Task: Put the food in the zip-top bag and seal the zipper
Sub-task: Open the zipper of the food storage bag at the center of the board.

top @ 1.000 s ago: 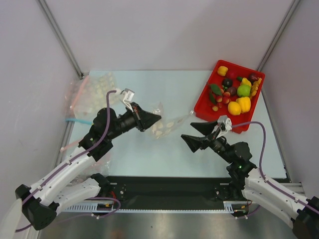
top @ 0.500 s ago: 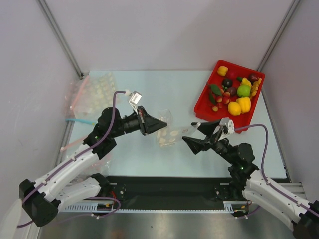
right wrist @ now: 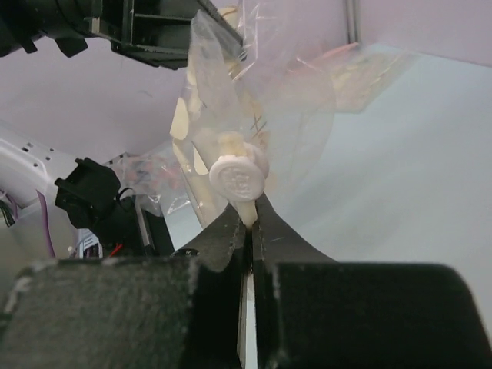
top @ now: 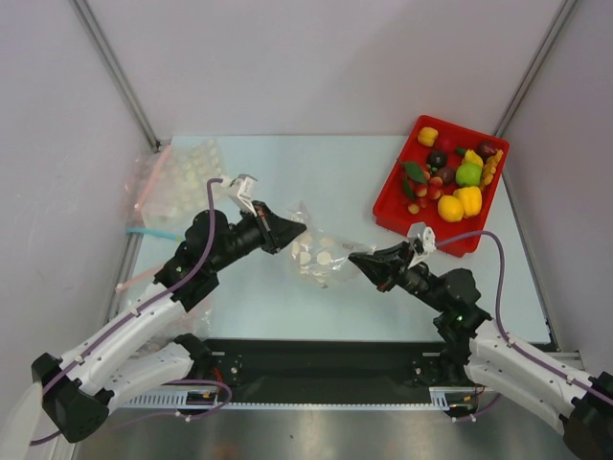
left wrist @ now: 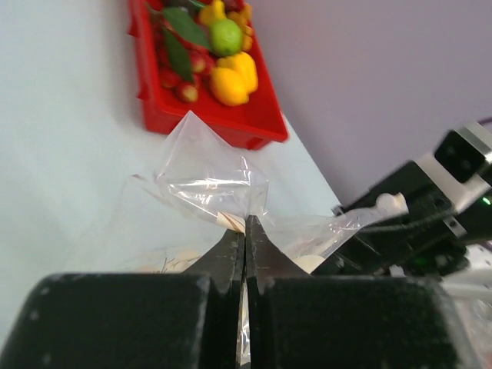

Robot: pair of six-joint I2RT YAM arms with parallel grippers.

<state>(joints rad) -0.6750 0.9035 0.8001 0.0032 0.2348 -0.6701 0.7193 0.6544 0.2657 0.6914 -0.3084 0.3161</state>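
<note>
The zip-top bag [top: 321,255], clear and crinkly with pale round pieces inside, hangs stretched between both grippers over the table's middle. My left gripper [top: 299,230] is shut on its left edge, seen up close as the bag [left wrist: 211,178] pinched at the left gripper's tips [left wrist: 244,224]. My right gripper [top: 357,258] is shut on its right edge; in the right wrist view the bag [right wrist: 223,108] rises from the right gripper [right wrist: 250,221], a whitish disc just above the tips. The food [top: 450,177] lies in the red tray [top: 391,217]. I cannot make out the zipper.
Other clear bags with pink and blue strips [top: 151,196] and a white dimpled sheet [top: 196,161] lie at the back left. The red tray [left wrist: 201,121] stands at the back right by the wall. A black strip [top: 326,359] runs along the near edge.
My right gripper has moved left to the bag and shut on its right edge. The left gripper, still holding the bag, swung slightly; the bag is now stretched between both.
</note>
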